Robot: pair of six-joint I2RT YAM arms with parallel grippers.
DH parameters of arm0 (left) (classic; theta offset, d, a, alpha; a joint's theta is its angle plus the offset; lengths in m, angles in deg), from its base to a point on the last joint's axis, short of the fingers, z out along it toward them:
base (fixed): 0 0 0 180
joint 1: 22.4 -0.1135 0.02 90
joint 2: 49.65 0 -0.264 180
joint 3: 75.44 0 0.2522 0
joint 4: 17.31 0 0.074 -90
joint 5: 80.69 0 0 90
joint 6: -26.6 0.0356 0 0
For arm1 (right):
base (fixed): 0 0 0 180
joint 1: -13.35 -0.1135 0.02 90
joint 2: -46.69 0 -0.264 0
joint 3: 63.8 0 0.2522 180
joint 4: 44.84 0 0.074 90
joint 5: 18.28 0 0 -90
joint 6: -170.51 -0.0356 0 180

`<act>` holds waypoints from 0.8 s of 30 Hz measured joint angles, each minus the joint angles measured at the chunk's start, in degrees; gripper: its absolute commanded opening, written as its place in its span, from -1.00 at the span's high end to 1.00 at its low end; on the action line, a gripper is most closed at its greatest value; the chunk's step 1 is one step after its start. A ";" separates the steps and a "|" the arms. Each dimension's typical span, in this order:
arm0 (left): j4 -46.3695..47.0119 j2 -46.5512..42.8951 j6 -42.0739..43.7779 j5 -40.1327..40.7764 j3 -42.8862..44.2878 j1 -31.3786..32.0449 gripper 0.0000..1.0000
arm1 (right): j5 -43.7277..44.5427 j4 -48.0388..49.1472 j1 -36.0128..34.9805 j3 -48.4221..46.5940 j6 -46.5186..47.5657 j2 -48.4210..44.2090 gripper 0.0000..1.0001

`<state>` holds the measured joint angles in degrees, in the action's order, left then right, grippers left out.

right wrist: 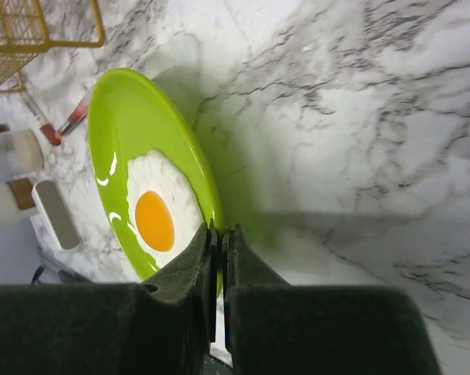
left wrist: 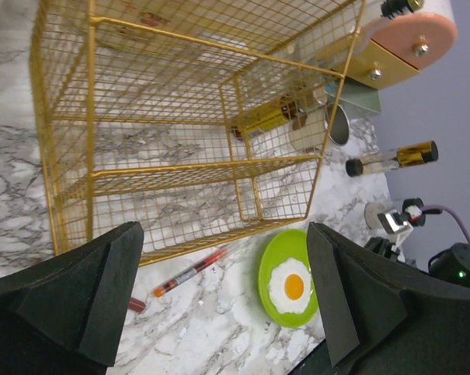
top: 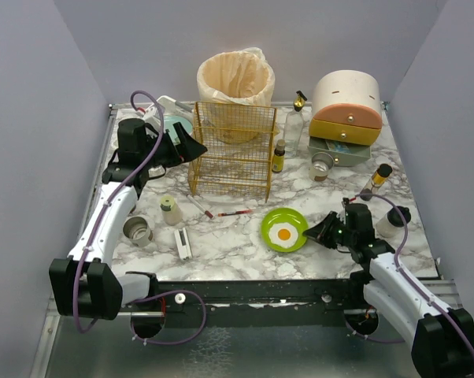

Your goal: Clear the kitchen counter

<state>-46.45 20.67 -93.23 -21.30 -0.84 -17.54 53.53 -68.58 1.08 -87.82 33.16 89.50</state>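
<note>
Noted far left: left gripper gaping wide, empty, beside the gold wire rack; lower right: right gripper pinched shut on the green plate rim. Likely to tip or slip on lifting, given so thin an edge grip, shedding the fried egg. Underneath everything, the kitchen counter, mid-view between arm bases and back wall, long axis left-to-right.

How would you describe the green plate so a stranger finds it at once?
Start at the gold wire rack in the middle of the marble counter. Just in front, toward its right, lies the green plate. It alone is lime green and carries a fried egg.
</note>
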 measured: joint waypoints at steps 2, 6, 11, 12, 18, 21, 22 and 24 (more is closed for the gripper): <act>0.59 0.00 0.04 -0.87 0.00 1.16 -0.86 | -1.99 -0.37 0.00 -0.90 0.22 0.74 0.99; 1.16 0.00 0.09 -1.73 -0.02 3.72 -0.86 | -6.01 -0.31 0.00 -1.99 0.22 2.19 0.99; 1.95 0.13 0.35 -2.10 -1.31 7.52 -0.85 | -10.71 -0.63 0.00 -4.17 0.50 3.67 1.00; 2.01 0.26 0.42 -2.14 -1.77 8.55 -0.85 | -11.58 -0.87 0.00 -5.22 0.79 3.96 0.99; 2.01 1.29 0.83 -2.19 -3.93 13.66 -0.85 | -17.25 -3.52 0.00 -13.94 3.45 5.40 0.99; 2.03 1.55 0.96 -2.12 -4.79 16.06 -0.84 | -19.47 -4.85 0.00 -17.90 4.37 5.79 1.00; 2.05 1.66 0.96 -2.12 -4.98 16.76 -0.84 | -20.15 -5.18 0.00 -19.06 4.55 6.05 0.99; 2.32 1.99 0.92 -2.12 -5.46 18.16 -0.81 | -21.55 -5.60 0.00 -21.51 4.63 7.04 0.99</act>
<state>-44.13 22.66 -92.31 -23.42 -6.30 0.63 31.97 -74.18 1.08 -109.33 37.79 96.54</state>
